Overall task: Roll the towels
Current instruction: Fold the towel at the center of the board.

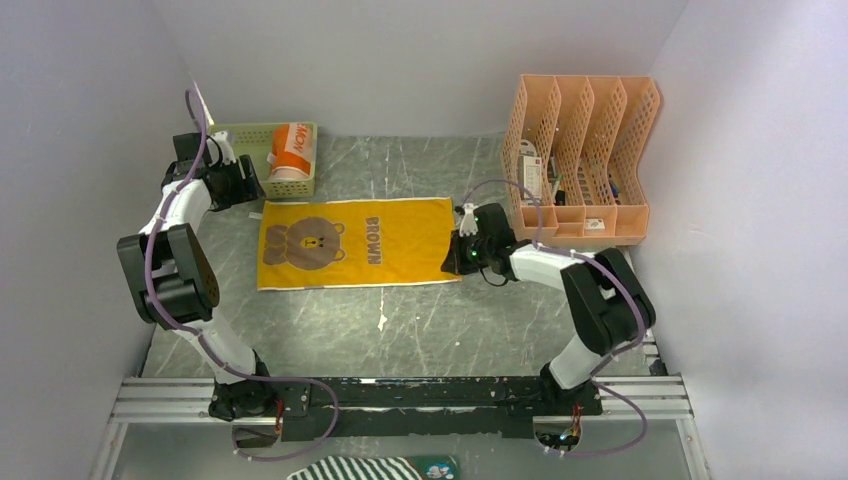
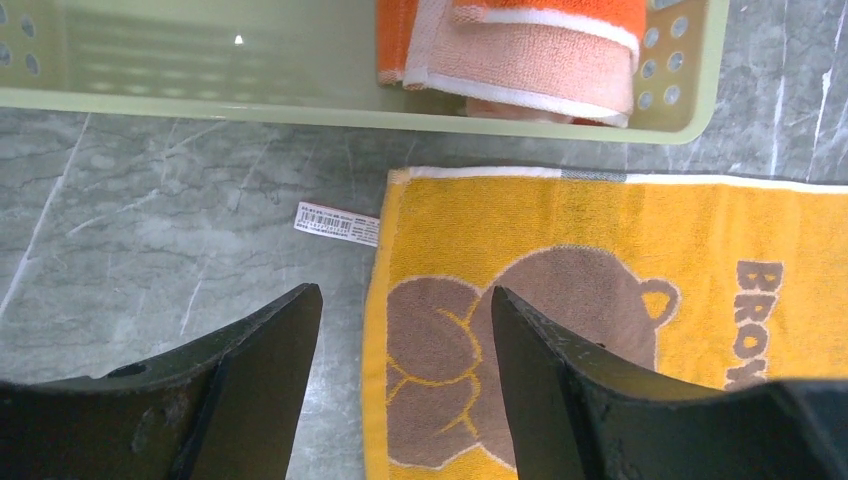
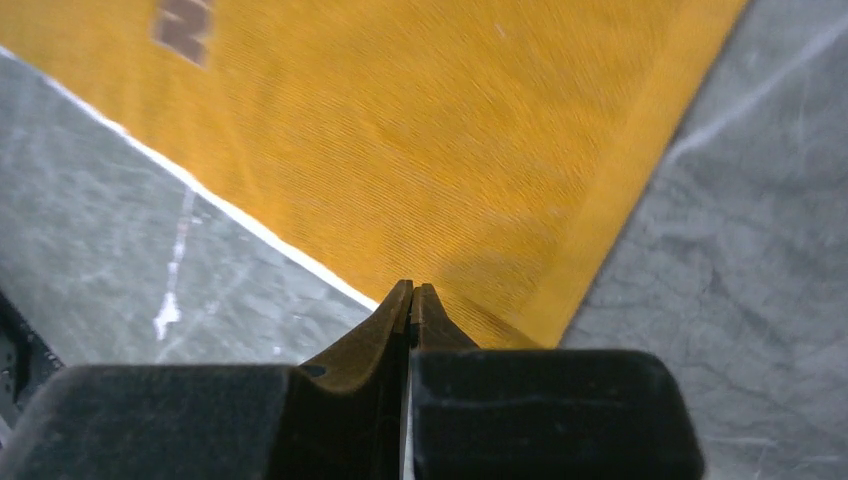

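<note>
— What is the surface looking like?
— A grey marbled table (image 1: 420, 320) is sitting between white walls (image 1: 400, 60), and the yellow towel (image 1: 400, 245) is lying flat on it.
— Containers?
— Behind the yellow towel's left end, a green basket (image 1: 235, 135) is holding the rolled orange towel (image 1: 292, 150). Past its right end, a peach file rack (image 1: 580, 110) is holding small oddments.
— Grippers?
— The left gripper (image 2: 402, 292) is hovering, jaws wide, over the towel's left edge. The right gripper (image 3: 412, 290) is pressing its jaws together at the right corner.
</note>
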